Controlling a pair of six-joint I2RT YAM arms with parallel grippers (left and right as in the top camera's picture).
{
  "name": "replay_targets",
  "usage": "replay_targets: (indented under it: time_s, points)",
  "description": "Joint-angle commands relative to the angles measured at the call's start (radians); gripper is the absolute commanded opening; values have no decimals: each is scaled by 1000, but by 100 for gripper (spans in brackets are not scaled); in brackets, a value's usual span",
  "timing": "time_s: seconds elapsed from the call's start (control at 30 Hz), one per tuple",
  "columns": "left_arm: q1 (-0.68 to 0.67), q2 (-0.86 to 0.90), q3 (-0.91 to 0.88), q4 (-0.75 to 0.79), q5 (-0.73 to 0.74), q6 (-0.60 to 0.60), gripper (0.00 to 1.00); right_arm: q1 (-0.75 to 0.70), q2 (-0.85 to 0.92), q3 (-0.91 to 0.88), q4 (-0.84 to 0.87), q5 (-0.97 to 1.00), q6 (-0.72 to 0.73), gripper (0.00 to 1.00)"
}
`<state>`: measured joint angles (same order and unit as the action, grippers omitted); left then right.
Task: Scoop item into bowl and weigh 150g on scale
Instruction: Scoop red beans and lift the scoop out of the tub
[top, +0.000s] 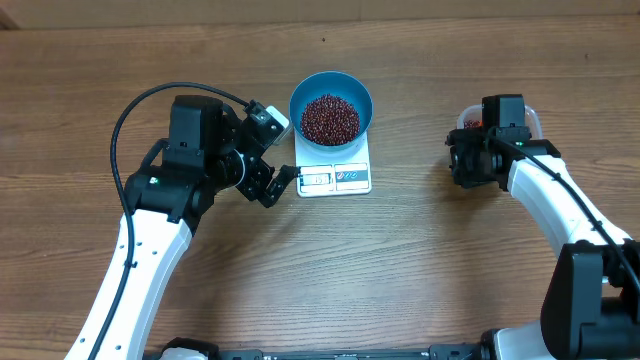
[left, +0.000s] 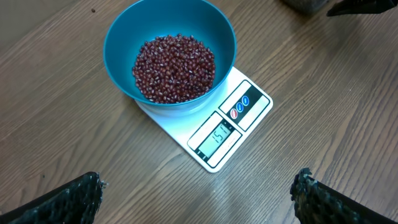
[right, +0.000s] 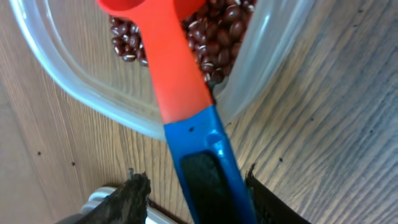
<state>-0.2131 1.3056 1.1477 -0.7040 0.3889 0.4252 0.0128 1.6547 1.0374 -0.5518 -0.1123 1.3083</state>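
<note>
Scale (top: 335, 178) lengthwise, display (left: 217, 135) toward robot; left gripper (left: 196, 202) spread wide, empty; right gripper (right: 198, 193) unclear.

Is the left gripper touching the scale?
Apart. The left wrist view shows bare table between the scale and the left gripper, whose jaws stand wide open.

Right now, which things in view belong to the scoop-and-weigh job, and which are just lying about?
Job: beans, blue bowl, scale, clear tub of more beans, orange scoop.
Lying about: none visible; only the wood table underneath.
</note>
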Motion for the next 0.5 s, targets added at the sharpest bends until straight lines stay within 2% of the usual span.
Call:
replay_targets:
  time_s: [0.0, 0.23, 0.47]
  points:
    - [10, 2, 3, 1, 3, -6, 100, -23, -2, -3, -2, 13, -24, 46]
    - [10, 2, 3, 1, 3, -6, 100, -58, -20, -3, -19, 7, -62, 42]
    - [10, 2, 3, 1, 3, -7, 99, -66, -20, -3, -22, 6, -80, 28]
